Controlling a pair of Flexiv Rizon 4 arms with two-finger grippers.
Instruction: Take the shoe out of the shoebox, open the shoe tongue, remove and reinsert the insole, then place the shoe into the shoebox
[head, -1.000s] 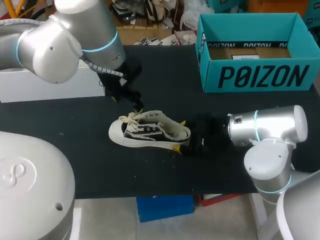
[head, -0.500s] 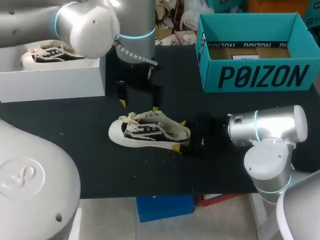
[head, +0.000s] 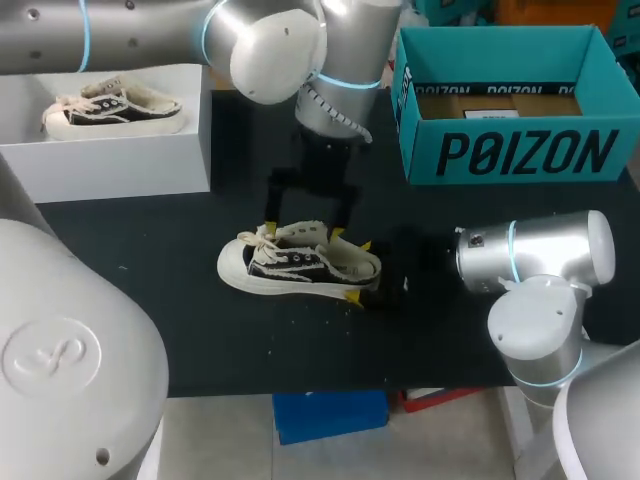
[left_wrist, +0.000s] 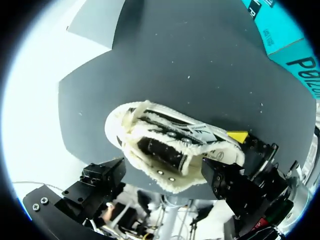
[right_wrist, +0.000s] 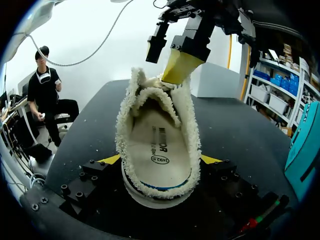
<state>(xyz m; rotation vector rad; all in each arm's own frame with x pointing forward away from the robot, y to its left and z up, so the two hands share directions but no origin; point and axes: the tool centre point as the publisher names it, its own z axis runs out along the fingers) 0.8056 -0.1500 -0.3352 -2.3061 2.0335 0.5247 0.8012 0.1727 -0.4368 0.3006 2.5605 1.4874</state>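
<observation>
Mid-frame on the black table (head: 180, 300): cream-and-black fleece-lined shoe (head: 298, 262), long axis left-right, toe left, heel pinched from both sides by the right gripper (head: 358, 270). Just above its tongue (right_wrist: 154, 97), left gripper (head: 304, 230), jaws spread along the shoe's length. Teal cardboard shoebox (head: 520, 150) well apart, upper right.

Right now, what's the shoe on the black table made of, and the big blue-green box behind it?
The shoe looks like dark canvas cloth, with a fuzzy, fleece-like cream lining and a smooth, probably rubber sole. The box looks like matte teal cardboard; plain brown flaps show inside.
</observation>
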